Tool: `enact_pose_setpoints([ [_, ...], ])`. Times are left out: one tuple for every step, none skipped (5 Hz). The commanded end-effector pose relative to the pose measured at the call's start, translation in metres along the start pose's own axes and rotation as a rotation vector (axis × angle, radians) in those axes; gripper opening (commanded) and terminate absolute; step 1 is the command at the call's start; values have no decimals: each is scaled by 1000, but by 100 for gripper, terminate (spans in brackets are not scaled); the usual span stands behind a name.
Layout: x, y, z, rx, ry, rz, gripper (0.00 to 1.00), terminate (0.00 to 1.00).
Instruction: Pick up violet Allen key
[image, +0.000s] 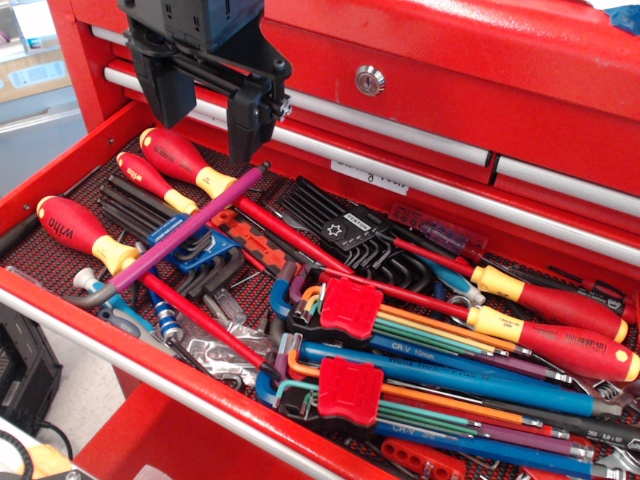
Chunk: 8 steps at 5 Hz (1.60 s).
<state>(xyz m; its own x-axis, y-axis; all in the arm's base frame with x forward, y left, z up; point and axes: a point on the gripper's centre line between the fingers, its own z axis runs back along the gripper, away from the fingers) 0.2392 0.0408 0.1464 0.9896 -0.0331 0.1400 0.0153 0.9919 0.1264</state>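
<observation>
The violet Allen key (185, 232) lies slantwise across the left part of the open drawer, on top of the red-and-yellow screwdrivers (182, 160). Its magenta shaft runs from a top end near the drawer's back down left to a short grey bent end (88, 293) at the front edge. My gripper (205, 115) hangs above the back left of the drawer, its two black fingers open and empty. The right finger's tip is well above the key's top end, not touching it.
The red tool chest's open drawer (60, 300) holds several screwdrivers, black key sets (355, 240), a blue holder (190, 250), and two red holders (350, 305) with coloured keys. Closed drawers with silver handles (400, 130) rise behind. The drawer's left wall stands close to the gripper.
</observation>
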Motion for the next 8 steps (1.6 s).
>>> enact_pose_setpoints([
  [0,0,0,0,0,0,100,0],
  [5,26,-18,-17,-7,-13,100,0],
  [18,37,-48,-50,-20,1,100,0],
  [27,42,-72,-65,-17,10,100,0],
  [27,46,-86,-70,6,14,100,0],
  [23,47,-99,12,27,3,100,0],
  [16,54,-113,57,4,-48,100,0],
  [11,57,-123,53,-4,-65,100,0],
])
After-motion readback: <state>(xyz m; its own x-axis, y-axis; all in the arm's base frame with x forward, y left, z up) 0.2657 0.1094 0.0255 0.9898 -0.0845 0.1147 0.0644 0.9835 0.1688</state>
